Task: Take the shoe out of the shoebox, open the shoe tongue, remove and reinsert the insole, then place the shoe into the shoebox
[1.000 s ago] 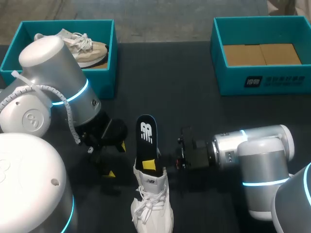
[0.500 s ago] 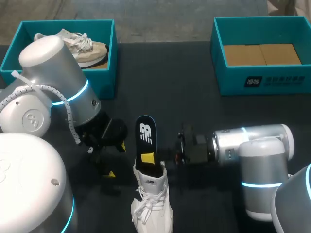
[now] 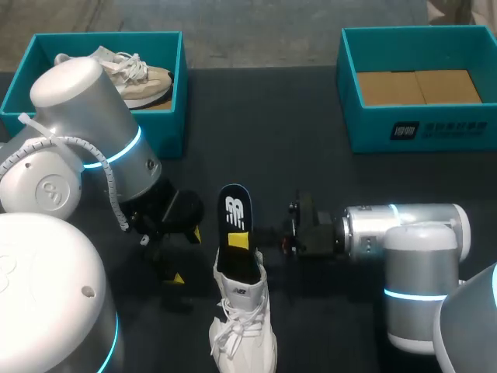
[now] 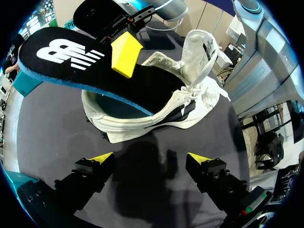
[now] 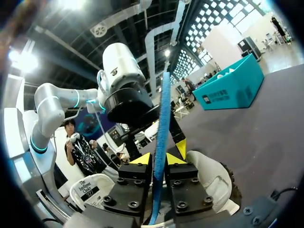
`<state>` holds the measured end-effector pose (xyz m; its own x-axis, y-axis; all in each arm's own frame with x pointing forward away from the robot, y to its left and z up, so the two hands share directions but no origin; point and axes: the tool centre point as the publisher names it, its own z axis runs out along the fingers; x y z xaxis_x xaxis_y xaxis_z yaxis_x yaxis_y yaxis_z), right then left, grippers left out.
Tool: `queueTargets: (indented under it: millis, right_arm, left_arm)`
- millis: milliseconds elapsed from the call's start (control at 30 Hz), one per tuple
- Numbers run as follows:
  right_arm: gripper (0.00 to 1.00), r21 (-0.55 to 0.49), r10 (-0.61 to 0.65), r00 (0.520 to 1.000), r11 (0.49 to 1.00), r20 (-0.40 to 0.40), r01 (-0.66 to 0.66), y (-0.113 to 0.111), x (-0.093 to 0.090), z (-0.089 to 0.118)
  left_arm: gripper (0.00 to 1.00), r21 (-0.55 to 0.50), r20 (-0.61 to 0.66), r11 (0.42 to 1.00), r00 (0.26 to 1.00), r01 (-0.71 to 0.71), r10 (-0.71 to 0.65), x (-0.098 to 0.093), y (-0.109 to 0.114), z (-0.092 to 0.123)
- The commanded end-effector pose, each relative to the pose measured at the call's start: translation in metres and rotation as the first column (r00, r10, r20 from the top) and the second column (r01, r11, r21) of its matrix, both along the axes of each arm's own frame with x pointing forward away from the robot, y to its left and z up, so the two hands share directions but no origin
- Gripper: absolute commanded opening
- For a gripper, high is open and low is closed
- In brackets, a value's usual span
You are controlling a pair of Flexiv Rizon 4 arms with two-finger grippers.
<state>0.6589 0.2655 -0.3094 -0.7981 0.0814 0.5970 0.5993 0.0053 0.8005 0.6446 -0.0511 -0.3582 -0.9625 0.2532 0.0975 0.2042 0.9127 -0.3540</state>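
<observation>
Lower centre of frame: shoe (image 3: 245, 326) unboxed, tongue (image 4: 202, 52) open, insole (image 3: 233, 214) half out, pinched by right gripper (image 5: 161, 159); left gripper (image 4: 149, 159) released alongside; reseating and reboxing pending.

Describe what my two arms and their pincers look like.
The left arm and right arm are rounded silver-white cylinders with glowing cyan rings at the joints. A white spiral-wrapped cable runs along the left one. The left pincer and right pincer are black, bolted blocks ending in bright yellow wedge tips.
</observation>
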Motion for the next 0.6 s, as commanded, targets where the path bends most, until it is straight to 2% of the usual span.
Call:
queueTargets:
  millis: [33,100,333,600]
  right_arm:
    - [0.06,0.005,-0.012,1.0,1.0,0.002,0.012,0.001,0.0,0.001]
    - [0.0,0.008,-0.017,1.0,1.0,0.001,0.017,0.001,0.001,0.002]
    - [0.0,0.006,-0.043,0.998,0.999,-0.042,0.043,0.0,0.003,-0.001]
    - [0.0,-0.021,-0.048,0.994,0.999,-0.097,0.046,0.001,-0.003,-0.011]
  left_arm:
    - [1.0,0.0,0.002,1.0,1.0,0.0,0.0,0.0,0.0,-0.001]
    - [1.0,0.0,0.002,1.0,1.0,0.0,0.0,0.0,0.0,-0.001]
    - [1.0,0.0,0.002,1.0,1.0,0.0,0.0,0.0,0.0,-0.001]
    - [1.0,0.0,0.002,1.0,1.0,0.0,0.0,0.0,0.0,-0.001]
